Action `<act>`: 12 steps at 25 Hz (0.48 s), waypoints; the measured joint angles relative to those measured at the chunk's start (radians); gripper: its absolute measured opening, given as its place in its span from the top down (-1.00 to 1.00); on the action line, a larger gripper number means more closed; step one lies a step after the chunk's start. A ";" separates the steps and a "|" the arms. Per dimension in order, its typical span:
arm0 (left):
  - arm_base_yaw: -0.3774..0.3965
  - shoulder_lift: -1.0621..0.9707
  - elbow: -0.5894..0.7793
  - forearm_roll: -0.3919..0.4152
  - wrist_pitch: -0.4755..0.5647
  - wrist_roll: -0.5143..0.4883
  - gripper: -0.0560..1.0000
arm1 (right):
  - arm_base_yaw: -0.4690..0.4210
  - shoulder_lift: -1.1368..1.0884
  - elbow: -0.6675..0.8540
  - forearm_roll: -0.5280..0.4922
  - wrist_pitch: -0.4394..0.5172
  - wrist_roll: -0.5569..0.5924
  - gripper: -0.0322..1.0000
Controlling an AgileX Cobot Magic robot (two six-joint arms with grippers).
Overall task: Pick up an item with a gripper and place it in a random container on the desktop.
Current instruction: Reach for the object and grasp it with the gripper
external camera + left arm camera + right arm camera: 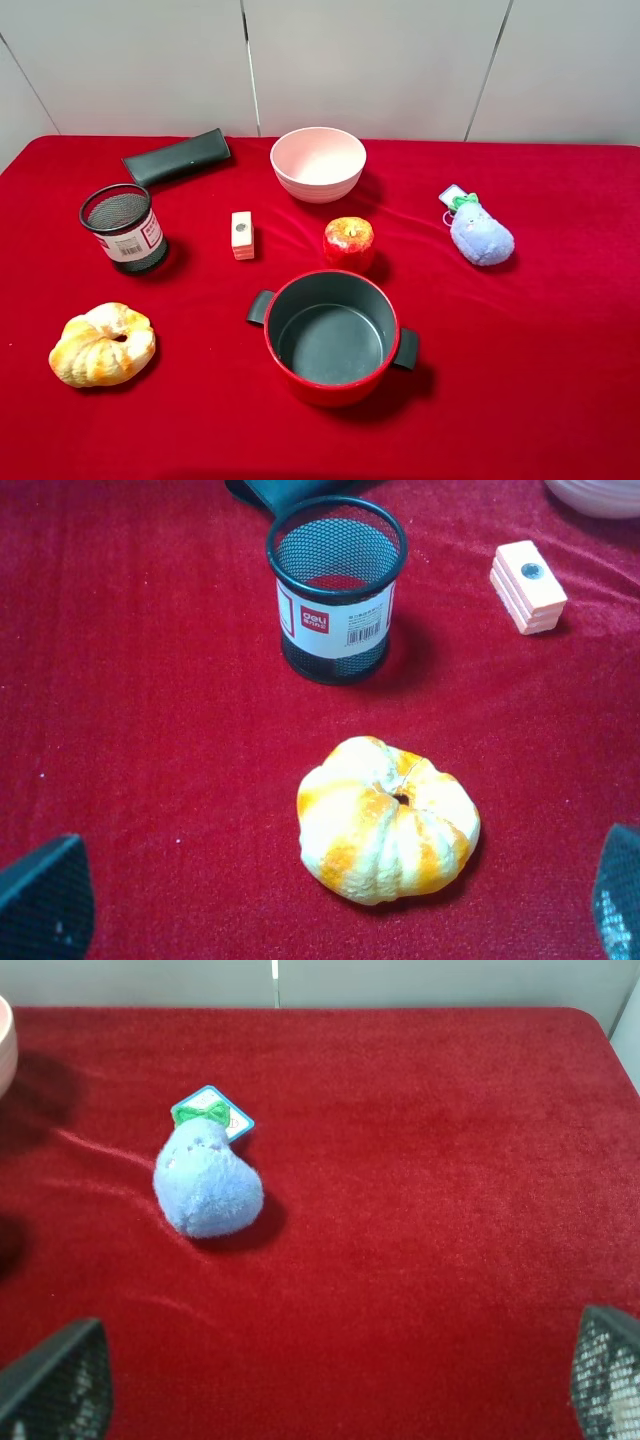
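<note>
The pale blue plush toy (481, 235) lies on the red cloth desktop (560, 390) at the right, green bow and white tag pointing to the back. In the right wrist view the toy (207, 1185) lies ahead of my open, empty right gripper (330, 1385), apart from it. The pale pink-white bowl (318, 163) stands empty at the back middle. My left gripper (330, 928) is open and empty, well away from a bread roll. Neither arm shows in the exterior high view.
A red two-handled pot (332, 335) stands at the front middle, with a red apple (348, 241) behind it. A black mesh cup (124, 228), a bread roll (102, 344), a black case (177, 157) and a small pink block (242, 235) are on the left.
</note>
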 joint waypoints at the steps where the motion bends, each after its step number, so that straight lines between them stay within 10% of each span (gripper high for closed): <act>1: 0.000 0.000 0.000 0.000 0.000 0.000 -0.99 | 0.000 0.000 0.000 0.000 0.000 0.000 -0.41; 12: 0.000 0.000 0.000 0.000 0.000 0.000 -0.99 | 0.000 0.000 0.000 0.000 0.000 0.000 -0.41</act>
